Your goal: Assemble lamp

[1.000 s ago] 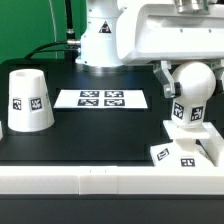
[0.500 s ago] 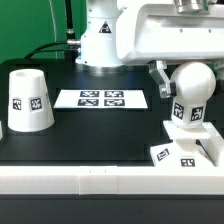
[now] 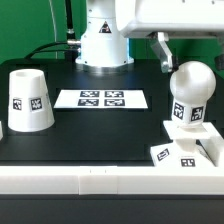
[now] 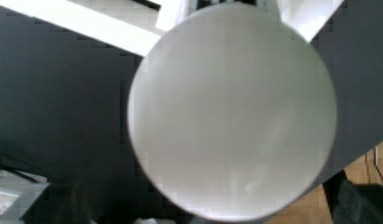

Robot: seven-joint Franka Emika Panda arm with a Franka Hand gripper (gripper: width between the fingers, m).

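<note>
The round white bulb (image 3: 191, 92) stands upright on the low square base (image 3: 178, 154) at the exterior view's right, its black tag facing front. My gripper (image 3: 188, 55) is just above the bulb, with one dark finger (image 3: 163, 52) beside the bulb's upper left, clear of it; the jaws look open and the other finger shows at the exterior view's right edge. In the wrist view the bulb (image 4: 232, 110) fills most of the picture and no finger shows clearly. The tapered cup-shaped shade (image 3: 30, 100) stands upside down at the exterior view's far left, well away from the gripper.
The marker board (image 3: 102, 99) lies flat on the black table between shade and bulb. The arm's white pedestal (image 3: 103, 40) stands behind it. A white rail (image 3: 90, 181) runs along the table's front edge.
The gripper and wrist have risen from around the bulb to above it. The bulb has stayed standing on the base.
</note>
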